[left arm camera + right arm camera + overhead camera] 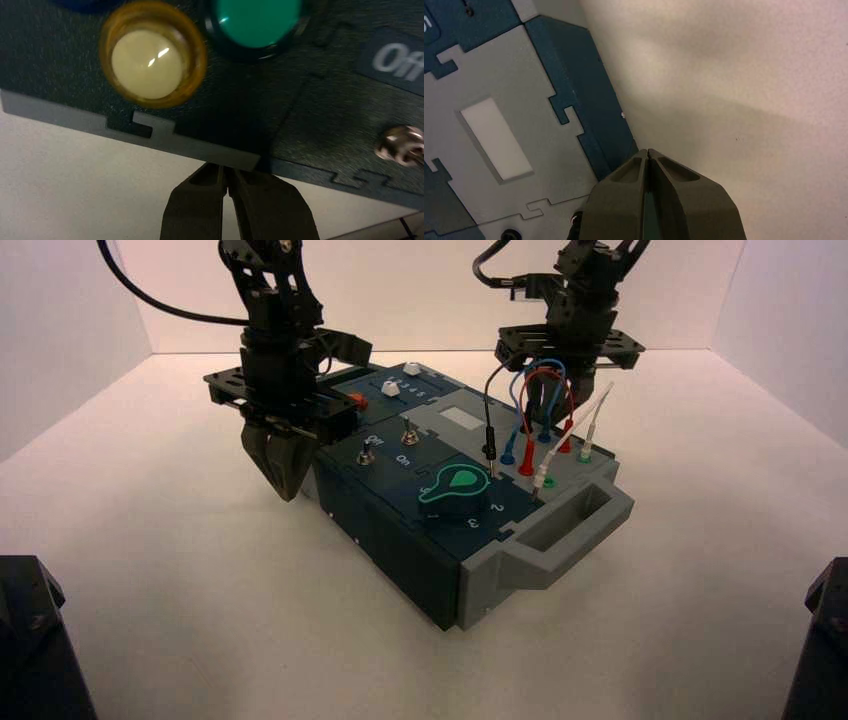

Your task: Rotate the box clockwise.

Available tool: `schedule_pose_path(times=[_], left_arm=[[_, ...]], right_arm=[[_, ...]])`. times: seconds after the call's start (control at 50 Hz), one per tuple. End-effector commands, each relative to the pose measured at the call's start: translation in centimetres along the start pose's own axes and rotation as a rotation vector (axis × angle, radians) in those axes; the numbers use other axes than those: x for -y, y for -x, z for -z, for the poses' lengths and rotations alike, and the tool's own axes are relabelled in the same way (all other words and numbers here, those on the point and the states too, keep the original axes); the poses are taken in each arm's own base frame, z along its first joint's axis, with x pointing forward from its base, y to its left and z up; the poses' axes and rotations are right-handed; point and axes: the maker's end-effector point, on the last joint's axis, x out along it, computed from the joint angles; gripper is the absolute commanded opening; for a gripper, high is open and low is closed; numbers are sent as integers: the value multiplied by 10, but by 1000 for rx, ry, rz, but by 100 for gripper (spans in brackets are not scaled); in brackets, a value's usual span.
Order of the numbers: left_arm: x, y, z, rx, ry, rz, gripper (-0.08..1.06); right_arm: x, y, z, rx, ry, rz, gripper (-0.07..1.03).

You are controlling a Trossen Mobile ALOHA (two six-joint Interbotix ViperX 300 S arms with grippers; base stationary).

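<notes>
The box [440,470] sits in the middle of the white table [200,630], turned aslant, one grey end handle [575,530] pointing toward the near right. On its top, near that handle, is the green knob [460,485], with two metal toggle switches [366,454] beyond it toward the left. Looped plug wires [530,390] in black, blue, red and white rise from the grey right part. White slider caps [390,388] and a red button [358,401] show toward the far end; the left wrist view adds a yellow button [146,64] and a green one [257,22], near a label reading "Off".

The left gripper [225,167] is at the box's near left long side, its fingertips together and holding nothing, tucked up to the top's edge. The right gripper [648,151] is at the opposite long side, also closed on nothing, its tips right by the dark side wall [584,95] and seemingly touching it, though the view leaves contact uncertain.
</notes>
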Motion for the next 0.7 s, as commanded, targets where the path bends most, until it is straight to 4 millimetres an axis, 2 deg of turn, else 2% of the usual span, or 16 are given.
schedule_pose_path(times=[0.02,0.52,0.7], left_arm=[[5,19,-51,156,-6,8,-3],[-9,30,-85,216,2,7,-3],[-10,34,-95,236,-9,5,-3]], right_arm=[[-34,-6,21,-61,28,-41,-2],[-58,-8,40,-112,64,-64,-2],[-74,-4,45,-115,87,-83,-2]])
